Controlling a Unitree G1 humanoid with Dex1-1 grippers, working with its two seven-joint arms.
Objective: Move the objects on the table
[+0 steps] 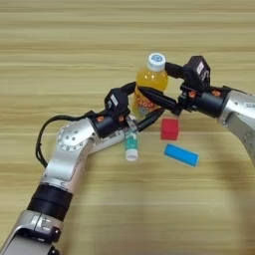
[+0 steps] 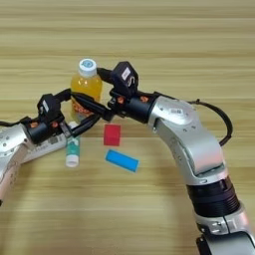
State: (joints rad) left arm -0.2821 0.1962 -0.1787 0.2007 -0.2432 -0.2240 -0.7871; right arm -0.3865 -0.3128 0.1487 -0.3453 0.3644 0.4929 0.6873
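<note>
The orange-juice bottle [image 1: 149, 79] with its white cap is held up in the air over mid-table. My right gripper [image 1: 152, 78] comes in from the right and is shut on it, one black finger across the label and the other behind the neck. From the left, my left gripper [image 1: 147, 99] is open, with its fingers spread on either side of the bottle's lower part. The white-and-green glue stick [image 1: 131, 145] lies just below the left gripper. The red cube [image 1: 169, 129] and the flat blue block [image 1: 181, 154] lie in front of the bottle. The white remote [image 2: 44, 144] is partly hidden under my left forearm.
The wooden table [image 1: 124, 30] fills both views. My left arm's black cable [image 1: 42, 142] loops out to the left of the forearm. My right arm [image 2: 199, 144] crosses the right side of the table.
</note>
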